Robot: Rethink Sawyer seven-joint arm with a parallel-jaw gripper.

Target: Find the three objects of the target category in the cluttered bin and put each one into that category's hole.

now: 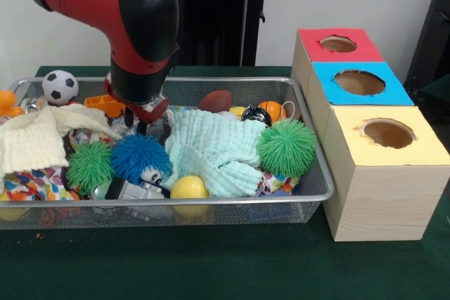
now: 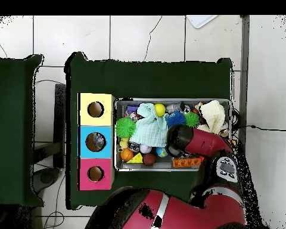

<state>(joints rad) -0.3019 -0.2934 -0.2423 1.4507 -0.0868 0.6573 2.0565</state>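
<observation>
Progress looks early: the cluttered bin (image 1: 320, 191) beside the boxes (image 1: 383, 173) is full of toys, while the gripper (image 1: 137, 123) dips among them, its jaws too hidden to tell their state.

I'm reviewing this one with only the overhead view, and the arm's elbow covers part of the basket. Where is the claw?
Observer: In the front view the claw is down inside the wire-mesh basket, low over the clutter, between the cream cloth and the mint cloth.
Operator: Does the arm hide anything else from me?
Observer: Yes. A small soccer ball sits in the basket's far corner, at the left of the front view.
</observation>
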